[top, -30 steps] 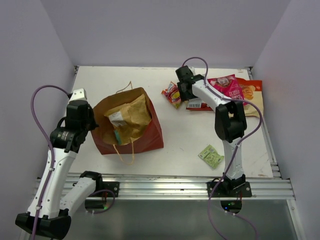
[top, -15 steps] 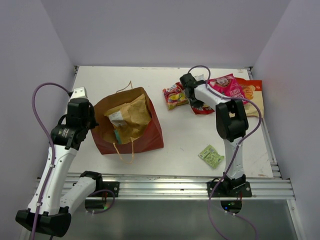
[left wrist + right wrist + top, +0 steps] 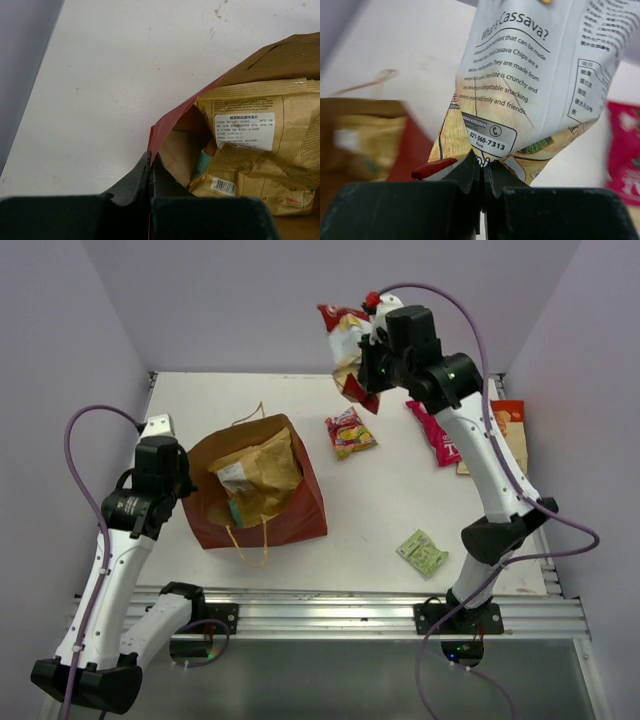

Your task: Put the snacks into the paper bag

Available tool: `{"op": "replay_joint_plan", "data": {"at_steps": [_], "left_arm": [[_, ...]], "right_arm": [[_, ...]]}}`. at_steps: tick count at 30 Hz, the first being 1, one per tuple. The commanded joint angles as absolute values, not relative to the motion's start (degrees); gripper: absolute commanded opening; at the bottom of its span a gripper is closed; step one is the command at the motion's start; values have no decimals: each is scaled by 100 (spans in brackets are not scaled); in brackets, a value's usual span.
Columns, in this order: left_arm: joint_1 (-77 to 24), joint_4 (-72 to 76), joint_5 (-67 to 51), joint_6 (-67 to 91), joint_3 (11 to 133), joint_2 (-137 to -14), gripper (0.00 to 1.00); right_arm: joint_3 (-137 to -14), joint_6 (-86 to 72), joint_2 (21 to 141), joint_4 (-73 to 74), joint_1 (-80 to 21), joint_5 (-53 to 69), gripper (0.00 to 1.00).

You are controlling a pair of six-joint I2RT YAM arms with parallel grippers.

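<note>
My right gripper [image 3: 367, 362] is raised high over the back of the table, shut on the lower edge of a white, yellow and red cassava chips packet [image 3: 346, 352]. The right wrist view shows that packet [image 3: 530, 75] pinched between the gripper's [image 3: 481, 172] jaws. The dark red paper bag [image 3: 292, 524] stands open at the left. Inside it are a tan kraft pouch [image 3: 262, 472] and a teal packet [image 3: 236, 512]. My left gripper [image 3: 182, 486] is shut on the bag's left rim [image 3: 172, 117], its tips [image 3: 151, 159] clamping the paper. On the table lie a small yellow-red packet [image 3: 350, 431], a pink-red packet [image 3: 432, 431], an orange packet [image 3: 510, 424] and a green sachet [image 3: 421, 552].
Purple walls close in the table on the left, back and right. A metal rail [image 3: 330, 608] runs along the near edge. One of the bag's cord handles [image 3: 248, 538] hangs over its front, toward the rail; the other stands up at its back.
My right gripper shut on the cassava packet at the back of the table and lifted it high into the air. The pink and orange packets shifted a little. The left arm stayed still.
</note>
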State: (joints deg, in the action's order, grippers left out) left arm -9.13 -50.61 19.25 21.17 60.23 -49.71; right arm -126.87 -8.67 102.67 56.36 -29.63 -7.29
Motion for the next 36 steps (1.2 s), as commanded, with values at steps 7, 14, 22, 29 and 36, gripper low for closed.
{"op": "replay_joint_plan", "data": {"at_steps": [7, 14, 22, 29, 36], "left_arm": [[-905, -4816, 1749, 1934, 6135, -4983, 0], [-905, -4843, 1696, 1942, 6091, -4843, 0], [-905, -4887, 1705, 1951, 6065, -4676, 0], [-914, -4869, 1714, 1942, 6047, -4605, 0], [-984, -4790, 1661, 1934, 5941, -4570, 0]], "right_arm": [[-13175, -1266, 10572, 5686, -4613, 3287, 0], [-12869, -1362, 11030, 5485, -5335, 3542, 0], [-12815, -993, 11092, 6152, -5405, 3129, 0], [-11973, -695, 10460, 6951, -5405, 2611, 0], [-11426, -650, 9949, 7269, -5405, 2092, 0]]}}
